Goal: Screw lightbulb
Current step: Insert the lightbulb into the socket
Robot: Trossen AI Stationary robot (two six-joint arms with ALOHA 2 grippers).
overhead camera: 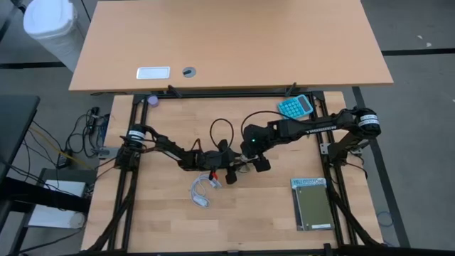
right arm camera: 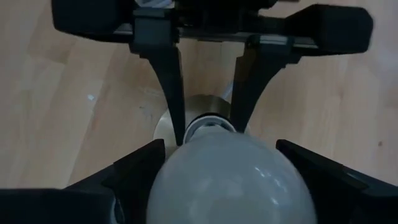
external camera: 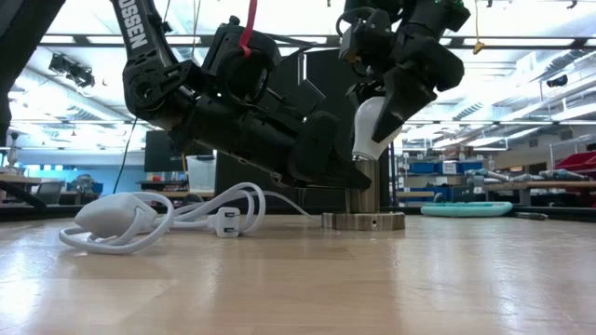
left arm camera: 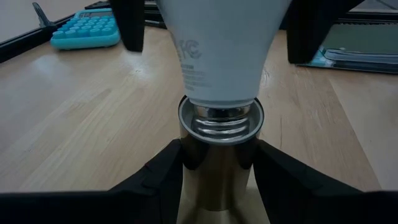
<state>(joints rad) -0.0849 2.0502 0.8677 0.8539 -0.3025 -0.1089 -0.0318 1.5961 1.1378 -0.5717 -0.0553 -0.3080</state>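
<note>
White pear-shaped lightbulb, held in your right end effector, needs straight turning; left end effector clamps the silvery metal socket.

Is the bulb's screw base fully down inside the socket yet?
No. In the left wrist view the bulb has silvery threads showing above the socket rim.

lightbulb top cut off in left wrist view, socket base cropped, calculator partly cropped, high view bulb hidden under arms
</note>
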